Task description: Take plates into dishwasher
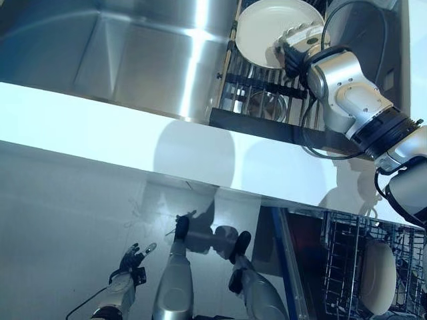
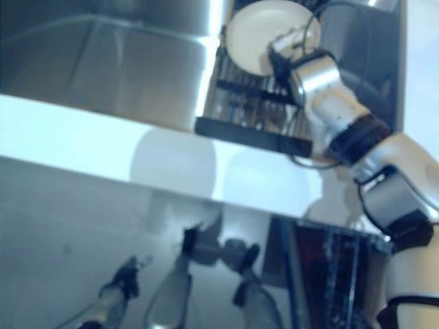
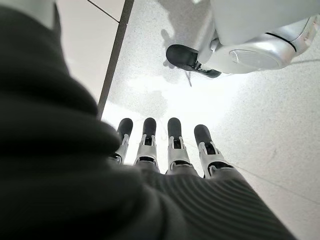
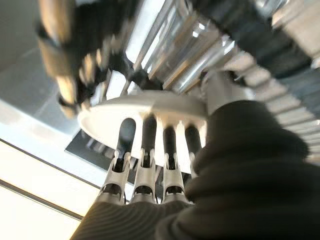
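Observation:
A round white plate [image 1: 267, 30] stands tilted over the black dish rack [image 1: 260, 87] beside the sink. My right hand [image 1: 300, 47] grips its rim. In the right wrist view the fingers [image 4: 149, 137] lie flat against the plate [image 4: 150, 107] and the thumb presses its edge. A second white plate [image 1: 378, 277] stands on edge in the dishwasher's wire rack [image 1: 343, 257] at the lower right. My left hand [image 1: 130, 261] hangs low at the lower left, open and empty, and its straight fingers [image 3: 150, 135] show in the left wrist view over the floor.
A steel sink [image 1: 133, 53] lies to the left of the dish rack. A white countertop edge [image 1: 133, 137] runs across the view between the sink and the floor. A round metal thing lies under the rack's rods.

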Robot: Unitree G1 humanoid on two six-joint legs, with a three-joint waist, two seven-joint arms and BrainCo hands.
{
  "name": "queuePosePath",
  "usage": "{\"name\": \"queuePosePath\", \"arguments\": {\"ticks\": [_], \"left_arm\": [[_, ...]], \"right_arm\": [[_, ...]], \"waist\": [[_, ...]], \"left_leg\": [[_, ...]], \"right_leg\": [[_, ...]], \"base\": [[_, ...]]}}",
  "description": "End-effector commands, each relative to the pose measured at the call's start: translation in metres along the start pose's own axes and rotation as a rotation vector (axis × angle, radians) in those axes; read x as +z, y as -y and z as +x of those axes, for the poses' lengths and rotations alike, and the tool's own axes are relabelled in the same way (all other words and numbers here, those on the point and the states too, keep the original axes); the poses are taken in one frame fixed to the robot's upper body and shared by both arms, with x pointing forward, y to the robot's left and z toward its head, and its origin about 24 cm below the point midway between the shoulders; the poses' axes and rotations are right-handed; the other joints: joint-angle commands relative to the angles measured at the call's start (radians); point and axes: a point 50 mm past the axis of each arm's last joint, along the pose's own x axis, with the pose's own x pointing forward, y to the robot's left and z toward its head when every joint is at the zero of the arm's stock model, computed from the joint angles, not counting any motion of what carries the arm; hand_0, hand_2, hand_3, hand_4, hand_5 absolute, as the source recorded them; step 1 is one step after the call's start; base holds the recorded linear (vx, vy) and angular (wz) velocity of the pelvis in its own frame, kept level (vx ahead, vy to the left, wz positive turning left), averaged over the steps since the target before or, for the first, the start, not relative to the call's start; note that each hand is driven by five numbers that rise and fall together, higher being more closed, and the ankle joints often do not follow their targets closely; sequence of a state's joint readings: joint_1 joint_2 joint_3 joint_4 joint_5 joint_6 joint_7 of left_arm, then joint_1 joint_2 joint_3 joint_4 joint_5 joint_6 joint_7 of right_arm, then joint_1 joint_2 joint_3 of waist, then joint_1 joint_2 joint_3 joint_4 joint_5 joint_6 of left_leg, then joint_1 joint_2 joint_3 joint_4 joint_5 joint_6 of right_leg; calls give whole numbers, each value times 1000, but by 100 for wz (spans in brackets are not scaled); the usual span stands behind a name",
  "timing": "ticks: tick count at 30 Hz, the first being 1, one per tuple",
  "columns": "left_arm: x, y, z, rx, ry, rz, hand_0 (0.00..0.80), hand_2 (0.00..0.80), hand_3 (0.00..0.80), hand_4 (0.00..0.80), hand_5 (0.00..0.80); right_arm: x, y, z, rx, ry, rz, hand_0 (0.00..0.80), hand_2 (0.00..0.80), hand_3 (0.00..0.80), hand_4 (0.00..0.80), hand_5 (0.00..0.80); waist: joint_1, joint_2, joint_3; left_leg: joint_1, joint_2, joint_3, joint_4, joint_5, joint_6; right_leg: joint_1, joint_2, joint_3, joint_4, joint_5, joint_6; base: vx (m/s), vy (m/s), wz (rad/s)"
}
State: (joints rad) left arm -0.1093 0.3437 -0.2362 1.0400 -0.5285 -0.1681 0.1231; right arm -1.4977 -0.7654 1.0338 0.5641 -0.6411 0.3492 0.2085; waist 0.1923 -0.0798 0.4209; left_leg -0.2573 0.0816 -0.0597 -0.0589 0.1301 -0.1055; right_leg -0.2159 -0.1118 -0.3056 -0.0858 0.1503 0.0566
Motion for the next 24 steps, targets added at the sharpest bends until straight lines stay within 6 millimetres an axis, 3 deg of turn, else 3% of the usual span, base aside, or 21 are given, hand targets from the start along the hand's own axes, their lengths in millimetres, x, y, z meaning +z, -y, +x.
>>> {"name": "queuePosePath", "arguments": {"ticks": [1,17,21,24], "left_arm": [[10,2,2,-21,42,5,0,0,0,0,0],[2,0,-1,-5,24,-10,0,0,0,0,0],[0,-3,-1,-2,21,-5,0,0,0,0,0],[-1,-7,-2,7,18,2,0,0,0,0,0]], "right_arm": [[-22,36,0,-104,-87,-80,800,800,800,800,800],[-23,46,-3,-181,-100,-92,800,800,800,800,800],[-27,45,-3,-166,-103,-16,800,800,800,800,800],[-38,40,-3,-147,-128,196,800,800,800,800,800]], "waist": [[38,-49,34],[37,-55,-1],[37,-61,-21],[31,-71,-44]], "left_leg": [[-22,-52,33,-28,12,48],[-4,-45,35,-28,-1,48],[8,-43,34,-28,-10,48],[25,-40,34,-28,-19,48]], "right_leg": [[12,-77,2,-1,32,104],[29,-75,-3,-1,23,107],[41,-74,-4,-1,17,107],[56,-70,2,-1,11,105]], "base": [[0,0,0],[0,0,0],[1,-10,0],[7,-42,3]]}}
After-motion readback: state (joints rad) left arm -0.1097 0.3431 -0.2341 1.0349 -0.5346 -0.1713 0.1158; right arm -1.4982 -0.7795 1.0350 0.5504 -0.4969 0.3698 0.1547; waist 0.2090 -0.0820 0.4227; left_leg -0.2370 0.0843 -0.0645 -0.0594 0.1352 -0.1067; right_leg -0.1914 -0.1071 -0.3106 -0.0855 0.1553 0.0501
